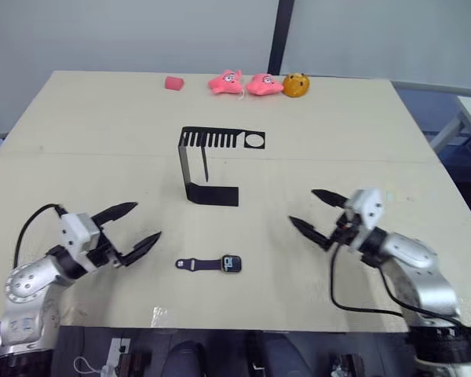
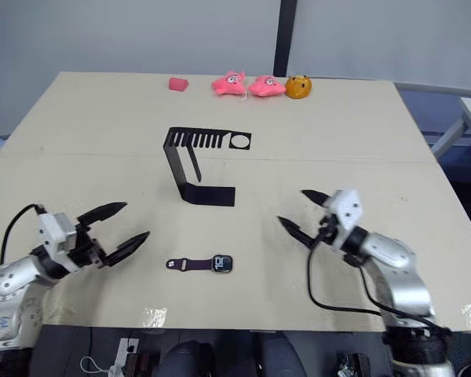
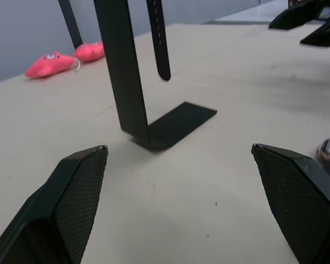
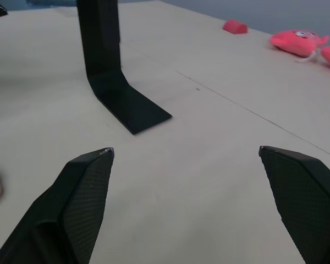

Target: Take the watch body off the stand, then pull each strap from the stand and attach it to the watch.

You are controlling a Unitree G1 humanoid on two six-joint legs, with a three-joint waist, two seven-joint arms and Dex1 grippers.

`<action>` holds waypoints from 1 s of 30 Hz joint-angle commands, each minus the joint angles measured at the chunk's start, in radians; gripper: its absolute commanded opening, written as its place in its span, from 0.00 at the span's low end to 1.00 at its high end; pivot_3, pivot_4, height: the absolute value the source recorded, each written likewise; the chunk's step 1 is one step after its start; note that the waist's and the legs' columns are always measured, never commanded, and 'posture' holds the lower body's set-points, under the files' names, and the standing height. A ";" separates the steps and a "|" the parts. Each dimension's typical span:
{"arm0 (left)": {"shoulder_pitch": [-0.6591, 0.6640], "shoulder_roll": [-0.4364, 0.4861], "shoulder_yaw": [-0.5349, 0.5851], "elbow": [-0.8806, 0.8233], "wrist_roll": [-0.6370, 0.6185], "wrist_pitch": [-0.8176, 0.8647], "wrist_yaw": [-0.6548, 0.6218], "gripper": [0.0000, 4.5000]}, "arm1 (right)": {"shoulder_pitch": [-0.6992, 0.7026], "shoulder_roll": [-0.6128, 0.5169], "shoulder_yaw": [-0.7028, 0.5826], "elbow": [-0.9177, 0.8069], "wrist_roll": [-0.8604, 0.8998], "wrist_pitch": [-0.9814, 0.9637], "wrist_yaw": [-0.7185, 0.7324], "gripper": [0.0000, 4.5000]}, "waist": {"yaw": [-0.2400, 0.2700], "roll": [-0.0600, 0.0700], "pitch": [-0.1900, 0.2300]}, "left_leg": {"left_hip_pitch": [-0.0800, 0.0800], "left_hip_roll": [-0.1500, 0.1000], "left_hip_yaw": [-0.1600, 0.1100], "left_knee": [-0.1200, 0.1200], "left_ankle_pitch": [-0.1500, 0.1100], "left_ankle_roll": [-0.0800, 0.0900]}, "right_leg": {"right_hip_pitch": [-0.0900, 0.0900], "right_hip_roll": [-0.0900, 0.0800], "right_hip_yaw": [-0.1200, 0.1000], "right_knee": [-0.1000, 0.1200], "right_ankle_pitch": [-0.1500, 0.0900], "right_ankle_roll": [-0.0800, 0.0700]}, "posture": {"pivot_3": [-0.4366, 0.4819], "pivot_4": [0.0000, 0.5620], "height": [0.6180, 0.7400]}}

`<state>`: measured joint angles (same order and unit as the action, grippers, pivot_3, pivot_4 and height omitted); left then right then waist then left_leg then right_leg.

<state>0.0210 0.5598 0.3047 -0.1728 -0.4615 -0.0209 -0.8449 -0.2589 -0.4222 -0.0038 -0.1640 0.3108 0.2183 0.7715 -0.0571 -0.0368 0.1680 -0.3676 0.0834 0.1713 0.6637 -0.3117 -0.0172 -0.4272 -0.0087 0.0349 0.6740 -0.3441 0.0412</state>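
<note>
Both jaws are spread wide and hold nothing: my left gripper (image 1: 129, 230), my right gripper (image 1: 318, 214). On the table (image 1: 86, 141), the stand (image 1: 208, 161) holds one strap (image 3: 158, 38). Near me lies the watch body (image 1: 231, 264) with a strap (image 1: 196, 265) on it. I think I pull the hanging one next.

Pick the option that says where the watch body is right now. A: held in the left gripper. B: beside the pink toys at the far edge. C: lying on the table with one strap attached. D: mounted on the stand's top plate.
C: the watch body lies flat on the table in front of the stand, with one strap joined to it; both grippers are open and hold nothing.
</note>
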 commanded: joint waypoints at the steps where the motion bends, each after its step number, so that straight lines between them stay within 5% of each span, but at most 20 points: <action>1: 0.007 -0.046 -0.061 -0.161 0.044 0.060 0.129 1.00 | -0.094 0.077 0.074 0.062 -0.044 -0.004 -0.056 0.72 | 0.000 0.000 0.000 | 0.000 0.000 0.000 0.000 0.000 0.000 | 0.000 0.000 0.000 0.000 0.000 0.000 | 0.48 0.27 1.00; 7: 0.005 -0.103 -0.142 -0.302 0.105 0.179 0.279 1.00 | -0.254 0.204 0.143 0.237 -0.096 0.026 -0.112 0.04 | -0.003 0.000 0.000 | 0.000 0.000 0.000 0.001 0.000 0.000 | 0.000 0.000 0.000 0.001 0.000 0.000 | 0.48 0.27 1.00; 8: 0.002 -0.109 -0.149 -0.312 0.107 0.196 0.295 1.00 | -0.278 0.224 0.148 0.275 -0.105 0.032 -0.127 0.01 | -0.004 0.000 0.000 | 0.000 0.000 0.000 0.001 0.000 0.000 | 0.000 0.000 0.000 0.001 0.000 0.000 | 0.48 0.27 1.00; 21: -0.097 -0.185 -0.241 -0.311 0.212 0.274 0.444 1.00 | -0.474 0.343 0.201 0.740 -0.241 -0.111 -0.157 0.01 | -0.028 0.000 0.000 | 0.000 0.000 0.001 0.000 0.000 0.000 | -0.001 0.000 0.000 0.001 0.000 0.000 | 0.48 0.27 1.00; 28: -0.129 -0.241 -0.286 -0.301 0.286 0.293 0.529 1.00 | -0.493 0.359 0.205 0.816 -0.258 -0.159 -0.130 0.01 | -0.032 0.001 -0.001 | 0.001 0.000 0.001 0.000 0.001 -0.001 | -0.001 0.001 0.000 0.002 0.000 0.000 | 0.48 0.27 1.00; 30: -0.131 -0.254 -0.292 -0.299 0.306 0.293 0.548 0.88 | -0.495 0.360 0.202 0.823 -0.260 -0.164 -0.127 0.00 | -0.032 0.001 -0.001 | 0.001 0.001 0.001 0.000 0.001 -0.001 | -0.001 0.001 0.000 0.002 0.000 0.000 | 0.48 0.27 1.00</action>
<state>-0.1025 0.3122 0.0168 -0.4559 -0.1749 0.2819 -0.3222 -0.7575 -0.0716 0.1906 0.6401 0.0587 0.0542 0.6275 -0.0894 -0.0359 0.1673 -0.3671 0.0839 0.1721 0.6640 -0.3109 -0.0184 -0.4278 -0.0081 0.0351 0.6762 -0.3443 0.0407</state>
